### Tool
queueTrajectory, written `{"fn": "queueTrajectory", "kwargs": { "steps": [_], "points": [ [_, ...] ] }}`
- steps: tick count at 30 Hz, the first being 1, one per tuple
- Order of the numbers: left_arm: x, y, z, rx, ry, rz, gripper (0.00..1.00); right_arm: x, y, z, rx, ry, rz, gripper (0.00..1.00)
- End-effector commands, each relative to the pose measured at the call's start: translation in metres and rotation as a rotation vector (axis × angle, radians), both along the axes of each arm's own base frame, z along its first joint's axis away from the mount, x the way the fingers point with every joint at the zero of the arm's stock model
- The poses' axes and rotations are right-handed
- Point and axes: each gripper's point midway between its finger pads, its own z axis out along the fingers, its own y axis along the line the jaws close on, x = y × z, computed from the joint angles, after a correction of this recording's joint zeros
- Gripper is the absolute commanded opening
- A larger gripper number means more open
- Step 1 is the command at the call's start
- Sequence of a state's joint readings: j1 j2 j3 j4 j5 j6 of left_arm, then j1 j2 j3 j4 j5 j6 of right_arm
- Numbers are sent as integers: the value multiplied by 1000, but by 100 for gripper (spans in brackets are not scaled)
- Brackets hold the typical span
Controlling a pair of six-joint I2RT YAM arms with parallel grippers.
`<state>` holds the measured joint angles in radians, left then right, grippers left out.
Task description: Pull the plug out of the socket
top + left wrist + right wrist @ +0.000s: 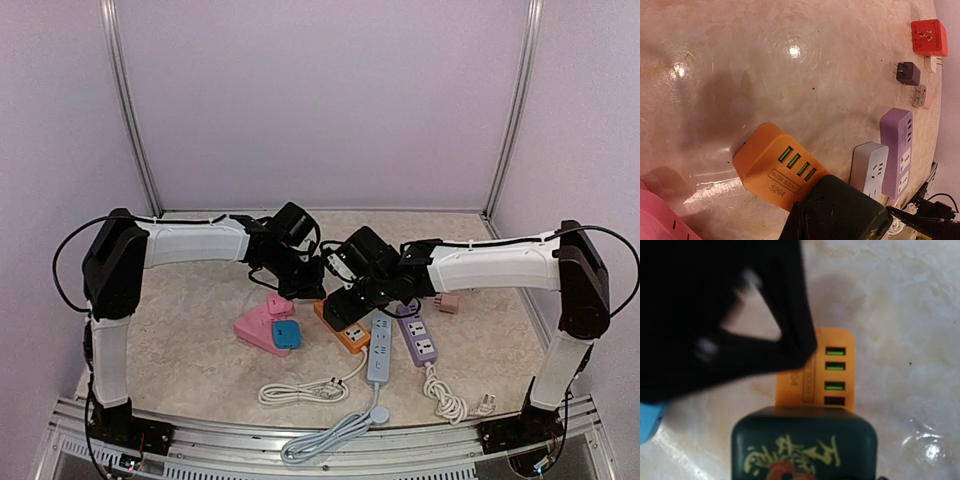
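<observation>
The dark green plug [804, 445] sits on the orange socket strip [837, 370], not yet pulled off. The left gripper [302, 282] is closed. The right gripper [348, 303] is half open, holding the plug.

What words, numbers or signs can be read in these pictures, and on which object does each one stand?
"S204": on the label of the orange power strip, seen in the left wrist view.
Framed line next to "S204" on the same label: "4USB SOCKET".
Yellow characters on the dark green plug: blurred, not readable.
Nothing else can be read; in the top view everything is too small.
</observation>
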<state>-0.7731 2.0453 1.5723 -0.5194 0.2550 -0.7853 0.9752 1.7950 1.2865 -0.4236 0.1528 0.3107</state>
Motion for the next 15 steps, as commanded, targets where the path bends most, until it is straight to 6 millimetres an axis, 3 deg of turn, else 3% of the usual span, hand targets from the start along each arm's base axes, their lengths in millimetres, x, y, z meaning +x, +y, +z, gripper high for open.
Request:
{"fn": "queueTrajectory", "kwargs": {
  "steps": [1,15],
  "points": [
    [1,-15,-11,-34,30,-12,3,-18,-2,-8,-17,36,27,52],
    [-6,-10,-51,27,95,-21,2,-2,6,-12,-31,8,-37,73]
  ]
}}
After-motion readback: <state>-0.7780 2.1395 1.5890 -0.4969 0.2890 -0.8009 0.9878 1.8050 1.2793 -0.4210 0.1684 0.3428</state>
